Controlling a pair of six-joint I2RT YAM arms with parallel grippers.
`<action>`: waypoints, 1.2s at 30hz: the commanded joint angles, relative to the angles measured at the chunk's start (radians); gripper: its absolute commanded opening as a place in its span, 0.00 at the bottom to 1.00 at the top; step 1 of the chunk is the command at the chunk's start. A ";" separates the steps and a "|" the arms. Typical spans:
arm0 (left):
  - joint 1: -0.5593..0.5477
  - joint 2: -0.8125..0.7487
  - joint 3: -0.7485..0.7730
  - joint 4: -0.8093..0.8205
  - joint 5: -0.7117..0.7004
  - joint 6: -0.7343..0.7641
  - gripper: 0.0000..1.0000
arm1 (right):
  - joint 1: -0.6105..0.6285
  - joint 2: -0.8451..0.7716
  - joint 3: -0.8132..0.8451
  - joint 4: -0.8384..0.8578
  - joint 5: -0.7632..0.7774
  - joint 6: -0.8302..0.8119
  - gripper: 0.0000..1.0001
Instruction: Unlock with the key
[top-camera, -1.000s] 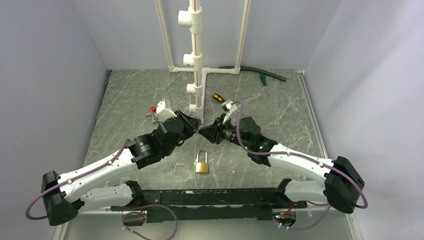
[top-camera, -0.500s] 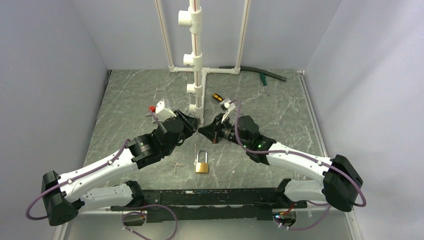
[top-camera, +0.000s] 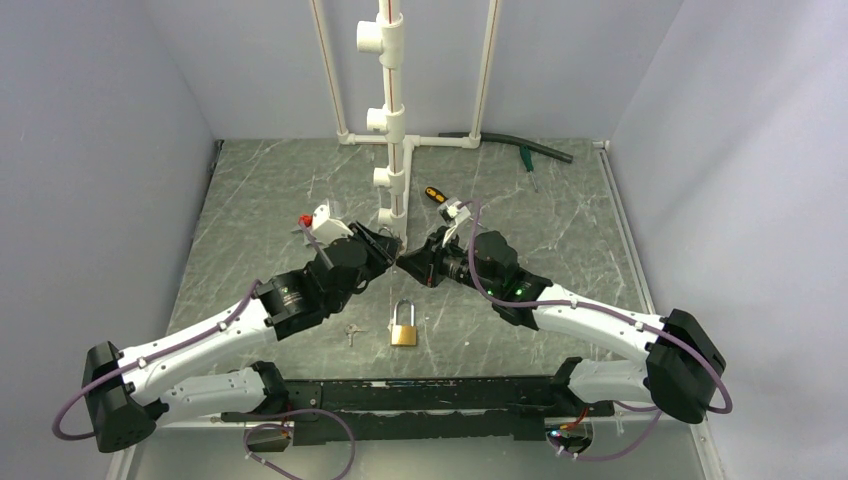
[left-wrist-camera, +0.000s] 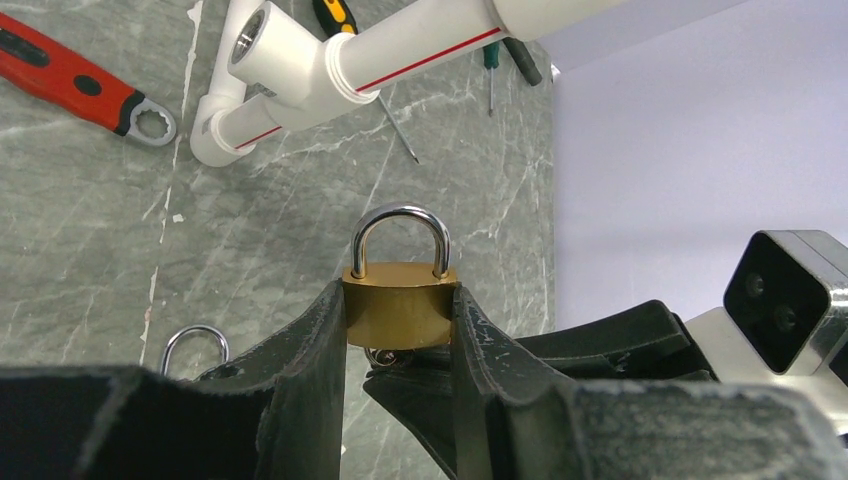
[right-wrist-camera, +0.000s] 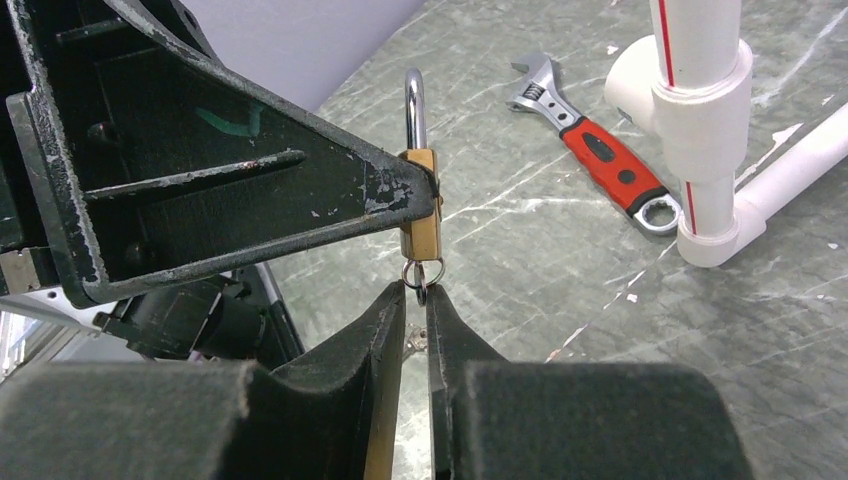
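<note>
My left gripper (top-camera: 392, 251) (left-wrist-camera: 400, 300) is shut on a small brass padlock (left-wrist-camera: 400, 312), held shackle-up above the table. The padlock also shows in the right wrist view (right-wrist-camera: 424, 232). The key (right-wrist-camera: 420, 288) is a thin silver piece with a ring that hangs at the padlock's bottom face. Its ring shows under the padlock in the left wrist view (left-wrist-camera: 385, 355). My right gripper (top-camera: 403, 262) (right-wrist-camera: 417, 292) is slightly open around the key from below, tip to tip with the left gripper. The key's blade is hidden.
A larger brass padlock (top-camera: 403, 327) and a loose small key (top-camera: 351, 333) lie on the table near the arms. A white PVC pipe stand (top-camera: 392, 130) rises just behind. A red-handled wrench (right-wrist-camera: 600, 160) and a black-and-orange screwdriver (top-camera: 436, 195) lie beside it.
The right arm has shifted slightly left towards the left gripper. The left grip is unchanged; the right gripper is less open than before.
</note>
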 joint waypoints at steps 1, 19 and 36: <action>-0.008 -0.028 -0.003 0.062 0.038 -0.001 0.00 | 0.000 -0.020 0.041 0.075 -0.012 -0.018 0.16; -0.008 -0.026 -0.013 0.078 0.047 0.002 0.00 | 0.000 -0.026 0.029 0.094 -0.037 -0.018 0.22; 0.014 -0.068 0.005 0.049 0.000 0.028 0.00 | -0.004 -0.094 -0.012 0.030 -0.046 0.020 0.50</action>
